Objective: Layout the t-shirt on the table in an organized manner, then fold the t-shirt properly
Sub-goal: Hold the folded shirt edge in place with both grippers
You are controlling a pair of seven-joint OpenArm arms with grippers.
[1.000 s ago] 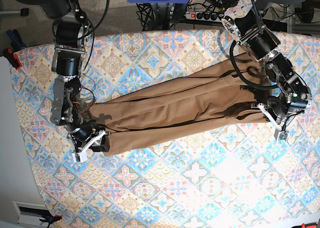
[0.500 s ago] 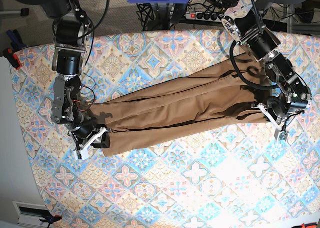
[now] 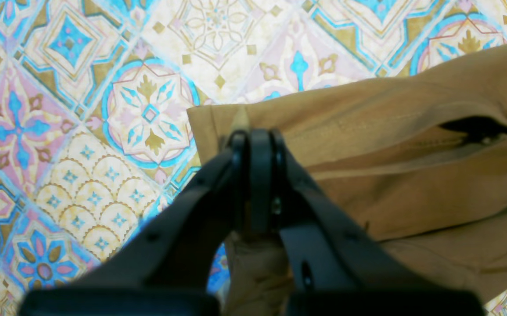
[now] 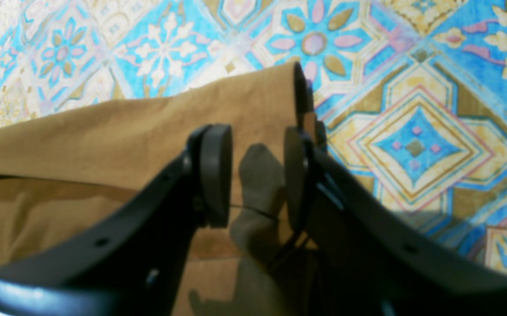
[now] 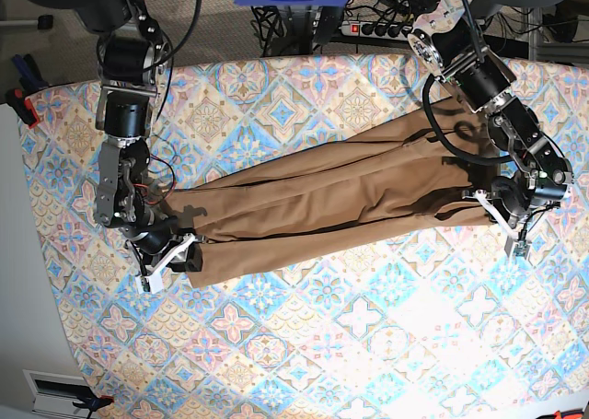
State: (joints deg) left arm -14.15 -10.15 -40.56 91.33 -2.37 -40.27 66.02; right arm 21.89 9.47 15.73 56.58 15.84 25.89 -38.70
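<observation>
The t-shirt (image 5: 340, 203) lies stretched in a long, wrinkled band across the table (image 5: 304, 345), btw. both arms. Left gripper (image 3: 253, 138): fingers (image 3: 260, 175) pressed fully together, pinching a corner of the shirt's hem. Right gripper (image 4: 257, 175): fingers (image 4: 216, 173) partly apart, w/ nothing in the gap; the cloth lies below, not clamped.

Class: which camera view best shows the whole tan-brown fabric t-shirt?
The base view: the tan-brown fabric t-shirt lies stretched across the table, both ends visible. The left wrist view shows one pinched corner; the right wrist view shows only the opposite edge below open jaws.
</observation>
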